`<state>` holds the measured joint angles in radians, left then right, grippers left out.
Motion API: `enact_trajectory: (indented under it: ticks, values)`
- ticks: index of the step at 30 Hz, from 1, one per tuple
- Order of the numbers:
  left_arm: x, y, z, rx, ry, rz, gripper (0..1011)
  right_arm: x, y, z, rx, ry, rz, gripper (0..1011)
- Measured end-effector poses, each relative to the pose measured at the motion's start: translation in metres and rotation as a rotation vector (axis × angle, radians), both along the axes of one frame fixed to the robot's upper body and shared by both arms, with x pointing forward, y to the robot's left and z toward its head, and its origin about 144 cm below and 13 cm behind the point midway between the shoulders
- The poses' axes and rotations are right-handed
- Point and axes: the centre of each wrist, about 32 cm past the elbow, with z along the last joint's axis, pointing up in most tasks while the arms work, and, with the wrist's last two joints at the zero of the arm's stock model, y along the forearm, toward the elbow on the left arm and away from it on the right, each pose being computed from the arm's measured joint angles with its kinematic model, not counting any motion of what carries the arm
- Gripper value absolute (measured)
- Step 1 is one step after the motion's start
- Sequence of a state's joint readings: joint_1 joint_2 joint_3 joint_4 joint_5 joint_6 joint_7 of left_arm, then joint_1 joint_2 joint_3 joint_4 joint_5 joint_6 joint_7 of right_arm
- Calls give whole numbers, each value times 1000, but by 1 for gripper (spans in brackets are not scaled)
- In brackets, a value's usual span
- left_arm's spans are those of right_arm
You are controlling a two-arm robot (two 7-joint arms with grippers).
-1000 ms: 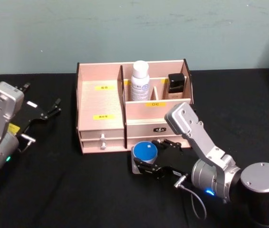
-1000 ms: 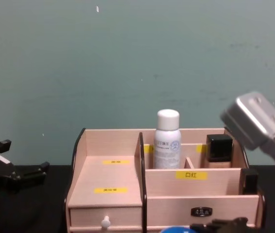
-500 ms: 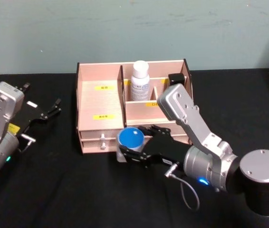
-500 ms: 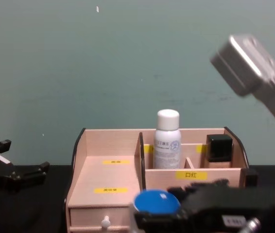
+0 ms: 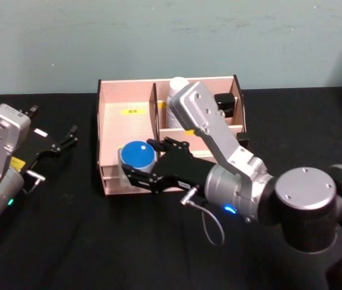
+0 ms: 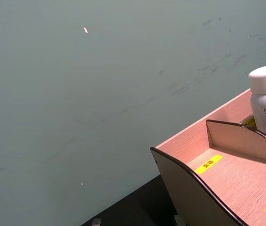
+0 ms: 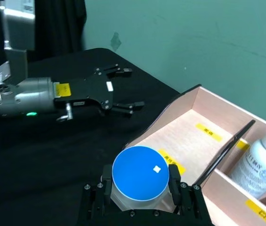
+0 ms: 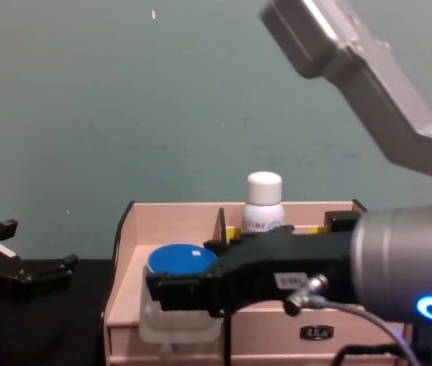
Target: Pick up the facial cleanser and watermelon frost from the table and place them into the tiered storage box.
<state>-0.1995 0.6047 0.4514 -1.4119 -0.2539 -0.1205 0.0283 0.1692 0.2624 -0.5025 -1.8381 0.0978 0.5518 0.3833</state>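
A: A black cloth table (image 5: 68, 241) sat under a teal wall. At left, the left gripper (image 5: 62, 140) idled, fingers spread, empty.

B: Then the pale pink-beige wooden tiered storage box (image 5: 112, 127), and the right gripper (image 5: 136, 173) clamped around a blue-lidded squat jar (image 5: 137, 156) over its left compartment. It looked rigid, light, maybe slippery; gripping the body below the lid suited it.
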Motion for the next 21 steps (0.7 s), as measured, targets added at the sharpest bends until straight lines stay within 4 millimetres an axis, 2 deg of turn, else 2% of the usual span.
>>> enact_trajectory:
  ticks: [12, 21]
  values:
    - [0, 0, 0, 0, 0, 0, 1001, 27, 18, -2, -17, -14, -42, 720]
    - [0, 0, 0, 0, 0, 0, 1001, 45, 23, -8, -25, -13, -78, 720]
